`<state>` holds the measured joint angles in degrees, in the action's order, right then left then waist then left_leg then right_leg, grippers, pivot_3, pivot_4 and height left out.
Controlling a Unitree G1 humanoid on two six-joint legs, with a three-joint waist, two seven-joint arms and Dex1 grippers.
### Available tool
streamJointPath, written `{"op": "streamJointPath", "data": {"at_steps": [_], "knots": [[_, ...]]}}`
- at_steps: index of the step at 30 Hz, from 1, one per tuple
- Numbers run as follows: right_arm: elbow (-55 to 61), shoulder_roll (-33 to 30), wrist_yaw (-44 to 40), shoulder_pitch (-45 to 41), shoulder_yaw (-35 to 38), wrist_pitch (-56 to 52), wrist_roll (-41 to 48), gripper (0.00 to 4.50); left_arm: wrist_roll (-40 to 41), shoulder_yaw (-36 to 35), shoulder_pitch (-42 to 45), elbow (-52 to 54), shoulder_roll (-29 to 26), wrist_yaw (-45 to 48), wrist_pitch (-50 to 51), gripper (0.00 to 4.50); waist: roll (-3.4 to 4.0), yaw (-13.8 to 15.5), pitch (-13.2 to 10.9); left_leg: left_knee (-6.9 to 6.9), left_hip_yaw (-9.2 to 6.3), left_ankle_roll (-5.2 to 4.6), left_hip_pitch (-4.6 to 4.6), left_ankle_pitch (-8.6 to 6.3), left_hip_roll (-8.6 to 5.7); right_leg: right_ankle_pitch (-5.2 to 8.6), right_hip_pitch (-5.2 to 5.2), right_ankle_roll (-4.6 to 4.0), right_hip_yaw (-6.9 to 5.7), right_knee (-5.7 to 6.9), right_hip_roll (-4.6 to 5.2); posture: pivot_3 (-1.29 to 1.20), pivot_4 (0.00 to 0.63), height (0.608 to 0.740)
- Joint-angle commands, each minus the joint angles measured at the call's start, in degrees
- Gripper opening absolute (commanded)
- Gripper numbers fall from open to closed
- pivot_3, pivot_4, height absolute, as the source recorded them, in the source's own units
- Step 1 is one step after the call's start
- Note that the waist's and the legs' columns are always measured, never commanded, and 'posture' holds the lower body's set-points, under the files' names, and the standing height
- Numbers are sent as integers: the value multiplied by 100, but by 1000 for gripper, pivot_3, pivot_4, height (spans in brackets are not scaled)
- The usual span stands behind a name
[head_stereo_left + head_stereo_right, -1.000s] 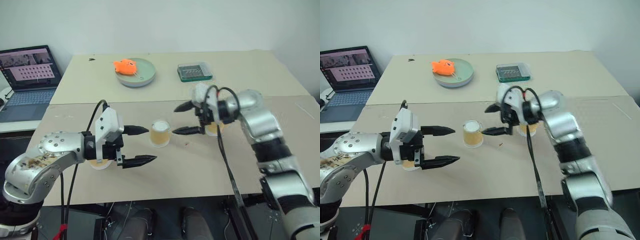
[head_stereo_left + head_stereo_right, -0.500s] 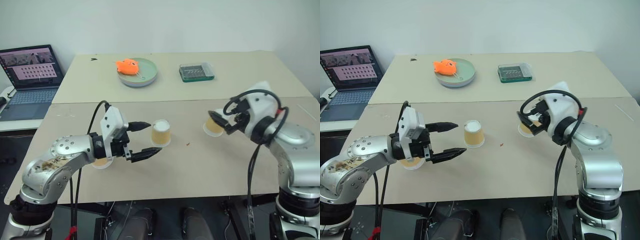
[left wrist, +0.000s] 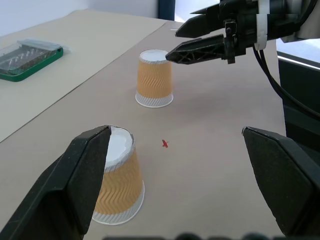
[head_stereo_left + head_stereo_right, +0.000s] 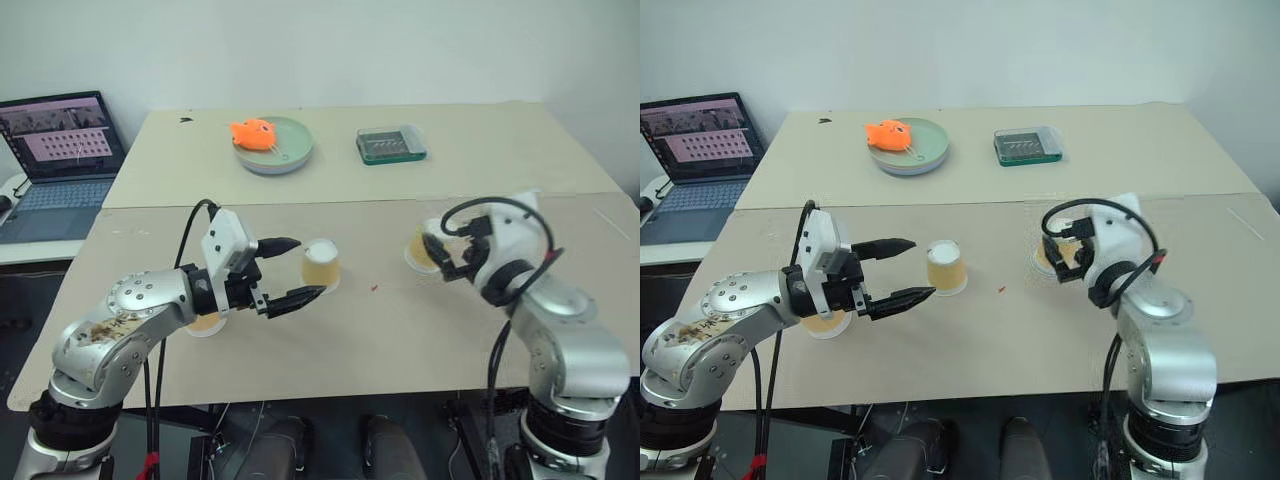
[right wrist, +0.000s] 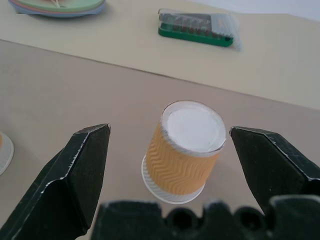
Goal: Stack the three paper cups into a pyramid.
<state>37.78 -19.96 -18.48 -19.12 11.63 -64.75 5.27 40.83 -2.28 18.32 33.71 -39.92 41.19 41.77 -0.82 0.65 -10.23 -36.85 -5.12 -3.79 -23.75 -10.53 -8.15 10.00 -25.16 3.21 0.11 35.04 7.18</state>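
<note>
Standing upside down on the tan desk (image 4: 380, 340), white bases up, the three paper cups were spread in a loose row and not stacked. Nearest the robot, the left cup (image 4: 823, 322) sat mostly hidden behind the left arm. The left hand (image 4: 291, 271) reached level toward the middle cup (image 4: 321, 266) with its two black fingers spread wide, one tip on each side of the cup's near flank; whether either touched it I could not tell, and it gripped nothing. Across a small red mark (image 3: 165, 144) on the desk, the right hand (image 3: 187, 42) hung just beside the right cup (image 5: 185, 151), fingers also wide apart and empty, the cup framed between them in the right wrist view but a little beyond the tips. Farther back, on the lighter rear desk, lay a green plate (image 4: 285, 155) carrying an orange toy fish (image 4: 251, 132), and a green tray with a clear lid (image 4: 391, 144) to its right. A laptop (image 4: 60, 150) stood open at the far left.
</note>
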Motion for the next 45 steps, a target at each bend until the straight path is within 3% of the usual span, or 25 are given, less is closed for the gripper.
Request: {"op": "streamJointPath", "data": {"at_steps": [1,23,36,39,42,45], "knots": [[-190,69,164,117,-10,510,1,4476,119,-97,60,222,-56,16,19,4500,0,-2,0,0,1,0,0,0,0,0,0,0,1,0,0,0,150,740],[-2449,239,570,-681,2,2270,147,4476,288,-222,21,396,-165,-235,138,4500,0,-55,0,3,40,-3,21,-2,9,-3,1,-1,34,3,-14,0,150,740],[-3045,314,579,-924,-117,2702,246,4476,301,-310,-98,438,-220,-257,111,4500,0,-87,0,4,46,-6,24,-4,11,-6,1,-4,43,3,-18,0,150,740],[-3032,314,558,-927,-132,2722,278,3835,306,-317,-116,458,-221,-269,114,4500,0,-88,0,4,47,-7,25,-4,11,-6,1,-4,44,4,-18,0,150,740],[-3021,303,543,-934,-149,2743,307,2711,311,-314,-113,455,-219,-270,122,4500,0,-89,0,4,47,-7,25,-4,12,-6,1,-4,44,3,-19,0,150,740],[-2983,307,516,-962,-179,2737,349,2534,321,-302,-89,457,-211,-282,142,4500,0,-91,0,4,48,-7,25,-4,12,-6,1,-4,44,3,-19,0,150,740]]}}
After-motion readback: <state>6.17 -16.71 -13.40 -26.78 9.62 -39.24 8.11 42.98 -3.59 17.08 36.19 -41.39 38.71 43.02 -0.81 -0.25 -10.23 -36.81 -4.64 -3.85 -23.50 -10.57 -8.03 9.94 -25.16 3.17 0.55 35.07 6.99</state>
